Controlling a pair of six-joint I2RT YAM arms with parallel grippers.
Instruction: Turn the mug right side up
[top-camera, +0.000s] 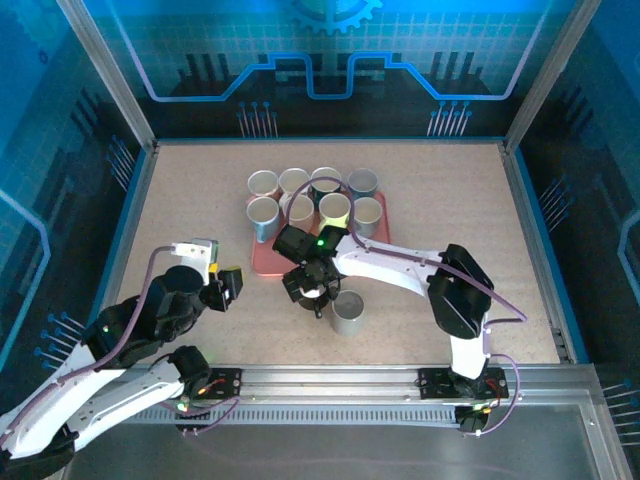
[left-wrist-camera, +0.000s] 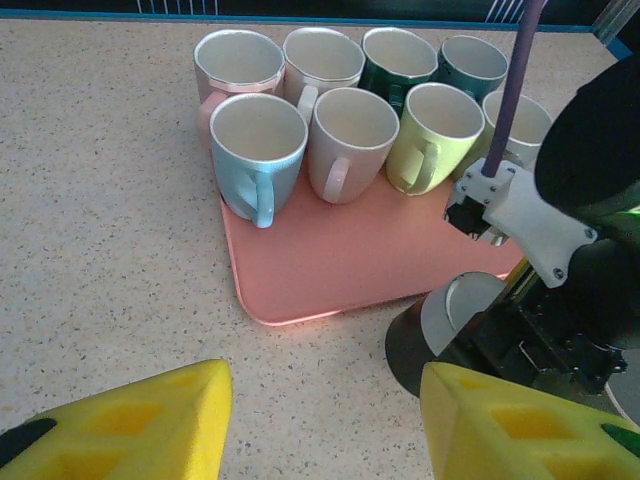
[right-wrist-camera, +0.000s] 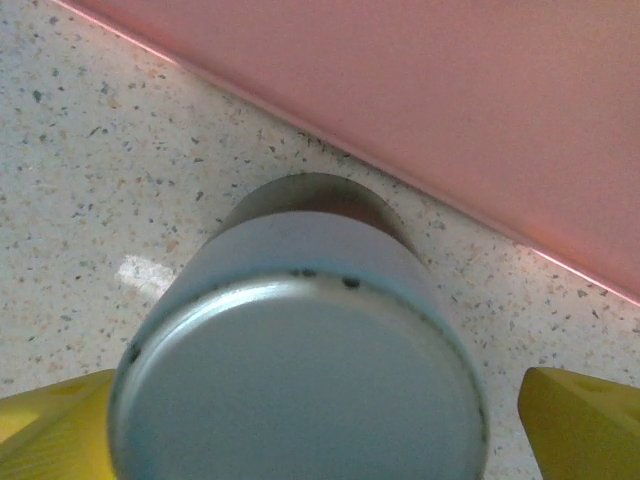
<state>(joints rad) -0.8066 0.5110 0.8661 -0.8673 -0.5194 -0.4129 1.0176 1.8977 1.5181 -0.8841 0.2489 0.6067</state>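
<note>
- The mug (right-wrist-camera: 300, 350) you have to turn stands upside down on the table (left-wrist-camera: 100, 250): its flat grey base faces up and its mouth is against the surface.
- It sits off the tray (left-wrist-camera: 330, 250), just beside the tray's near edge. You cannot see its handle in any view.
- Your right gripper (right-wrist-camera: 320, 420) hangs over the mug with its yellow fingers (right-wrist-camera: 580, 425) spread wide, one on each side of the body.
- On the right side there is a visible gap between finger and mug. On the left side the finger meets the mug's outline, and you cannot tell whether it touches.
- Judged from this, none of the turning is done, and the mug is bracketed but not gripped.
- What remains for you is to close on the body, lift it clear, roll it over and set it down on its base.
- Your left gripper (left-wrist-camera: 320, 430) is high over the table on the left, well apart from the mug. Its pads are spread and hold nothing.
- On the tray beyond, eight other mugs stand mouth-up in two rows, the light-blue mug (left-wrist-camera: 258, 150) nearest the left corner. They need nothing from you, but allow room for them when you swing the grey one over.
</note>
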